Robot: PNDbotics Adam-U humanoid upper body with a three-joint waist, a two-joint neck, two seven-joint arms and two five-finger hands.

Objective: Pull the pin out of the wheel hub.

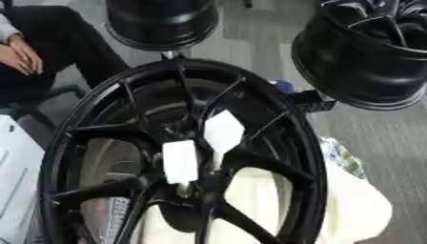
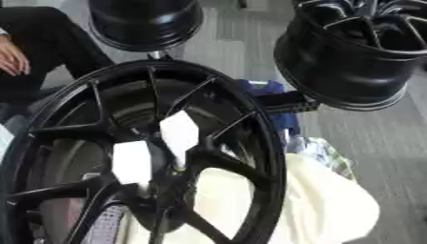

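A large black spoked wheel hub [image 1: 108,128] fills the middle and left of both views, standing tilted with its face toward me. Two white flat-headed pieces sit close together at its centre. The upper one [image 1: 223,131] has a pale stem running down into the hub. The lower one [image 1: 180,162] is just to its left. Which of them is the pin I cannot tell. Neither of my hands shows in either view.
Two more black wheels stand behind, one at top centre [image 1: 163,21] and one at top right [image 1: 367,52]. A cream cloth [image 2: 325,205] lies under and to the right of the hub. A blue object [image 2: 267,93] sits behind its rim. A white surface [image 1: 16,181] borders the left edge.
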